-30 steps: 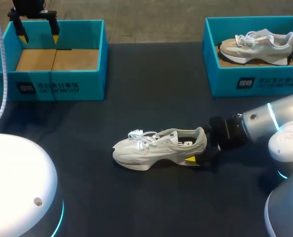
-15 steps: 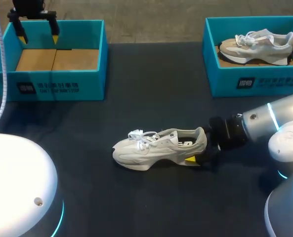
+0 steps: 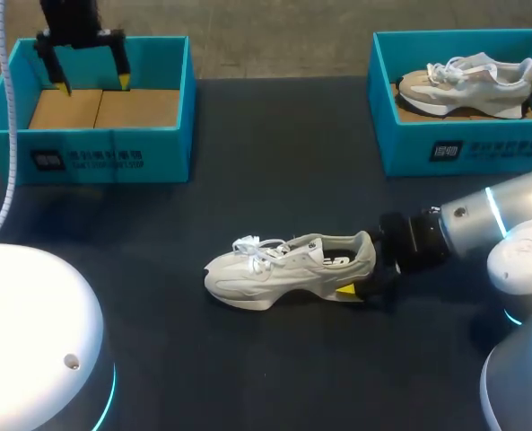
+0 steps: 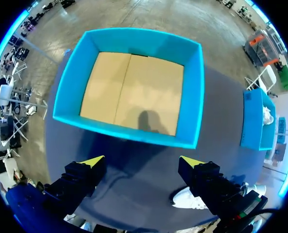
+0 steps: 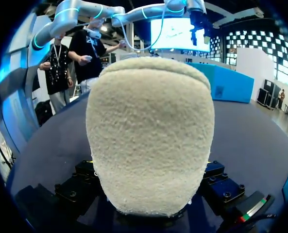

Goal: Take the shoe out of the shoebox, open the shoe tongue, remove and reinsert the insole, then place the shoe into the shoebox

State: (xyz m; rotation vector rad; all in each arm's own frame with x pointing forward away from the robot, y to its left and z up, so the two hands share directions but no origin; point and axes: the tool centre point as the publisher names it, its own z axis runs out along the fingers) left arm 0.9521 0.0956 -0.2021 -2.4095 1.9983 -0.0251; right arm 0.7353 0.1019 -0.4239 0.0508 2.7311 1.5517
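Here, right jaws gripping shoe (image 3: 283, 269) heel, left jaws wide apart

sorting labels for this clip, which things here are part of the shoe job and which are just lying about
Job: white shoe, empty shoebox, left gripper, right gripper.
Lying about: second shoebox, beige shoe inside it.

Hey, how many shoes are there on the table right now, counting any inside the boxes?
2. The loose shoe stands mid-table, its heel at the right gripper; the boxed shoe sits in the right shoebox. The left shoebox holds none that I can see.
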